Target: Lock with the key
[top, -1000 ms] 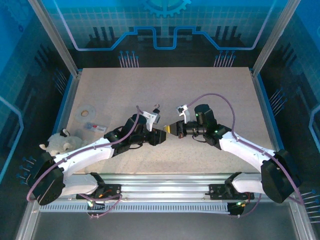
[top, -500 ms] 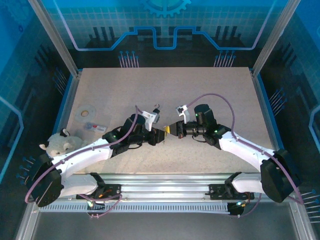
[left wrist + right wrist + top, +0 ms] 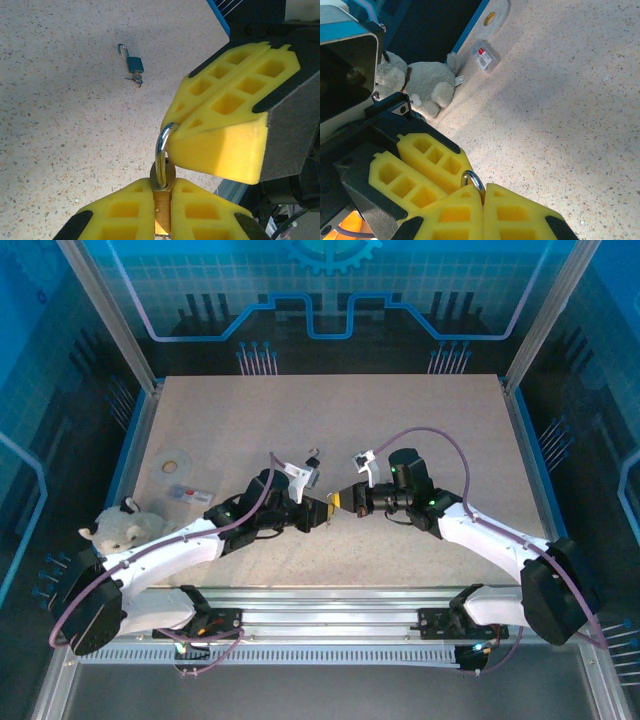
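A brass padlock (image 3: 163, 202) hangs in mid-air above the table's middle, held between both grippers (image 3: 334, 502). My left gripper (image 3: 162, 189) is shut on the brass body, with the silver shackle (image 3: 161, 150) rising out of its yellow pads. My right gripper (image 3: 483, 192) is shut on the top of the shackle (image 3: 474, 179), and its pads (image 3: 225, 115) press close over the lock. The left gripper's pads (image 3: 427, 165) sit right against the right one. A key is hidden, unless it is the silver bit at the body's lower end.
A small blue padlock (image 3: 134, 65) with keys in it lies open on the table beyond the grippers (image 3: 313, 454). At the left edge sit a grey plush toy (image 3: 120, 528), a tape roll (image 3: 172, 460) and a small packet (image 3: 188, 492).
The left gripper has edged very slightly away from the right one. It has closed on the brass padlock, and the right one stays shut on it, in the same spot.
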### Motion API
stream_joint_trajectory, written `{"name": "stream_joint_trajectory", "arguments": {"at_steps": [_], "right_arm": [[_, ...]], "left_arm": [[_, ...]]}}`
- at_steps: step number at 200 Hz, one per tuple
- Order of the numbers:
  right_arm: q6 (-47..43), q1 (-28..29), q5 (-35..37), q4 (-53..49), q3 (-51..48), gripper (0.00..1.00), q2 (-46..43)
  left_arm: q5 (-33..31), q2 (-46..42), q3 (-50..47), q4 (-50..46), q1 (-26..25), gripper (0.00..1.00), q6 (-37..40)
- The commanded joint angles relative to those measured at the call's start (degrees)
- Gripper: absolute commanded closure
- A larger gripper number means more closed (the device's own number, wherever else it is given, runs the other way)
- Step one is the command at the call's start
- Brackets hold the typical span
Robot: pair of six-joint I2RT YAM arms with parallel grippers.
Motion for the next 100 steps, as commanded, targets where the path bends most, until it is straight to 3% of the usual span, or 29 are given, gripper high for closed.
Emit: {"name": "stream_joint_trajectory", "arguments": {"at_steps": [1,30,100], "right_arm": [[0.2,-0.5,-0.6,2.0,-0.1,1.00,-0.2],[0.0,-0.8,-0.9,2.3,-0.3,1.00,-0.5],[0.4,-1.3,-2.4,6.4,-2.6,0.73,-4.1]], "left_arm": [[5.6,-1.5,-1.3,2.2,-0.5,1.00,1.4],[6.6,-3.3,-2.9,4.4,-0.4,1.00,0.8],[8.7,-5.6,-4.7,6.4,0.2,1.00,0.6]]}}
